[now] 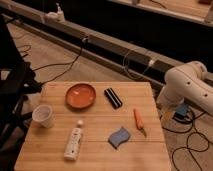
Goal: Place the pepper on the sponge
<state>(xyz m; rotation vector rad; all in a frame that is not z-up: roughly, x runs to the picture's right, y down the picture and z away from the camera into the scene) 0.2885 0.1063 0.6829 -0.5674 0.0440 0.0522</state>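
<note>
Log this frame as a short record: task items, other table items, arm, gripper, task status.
pepper: pepper lying flat near the right edge of the wooden table
sponge: blue sponge flat, just left of the pepper, apart from it, nothing on it
others: orange plate; black ridged block to its right; white cup; white bottle lying on its side
arm: white arm beside the table's right edge
gripper: beside the table's right edge
status: pepper not yet on sponge

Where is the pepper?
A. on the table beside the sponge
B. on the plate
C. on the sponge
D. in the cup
A: the pepper lies on the table beside the sponge, not touching it; the hand is beside the table's right edge.
</note>
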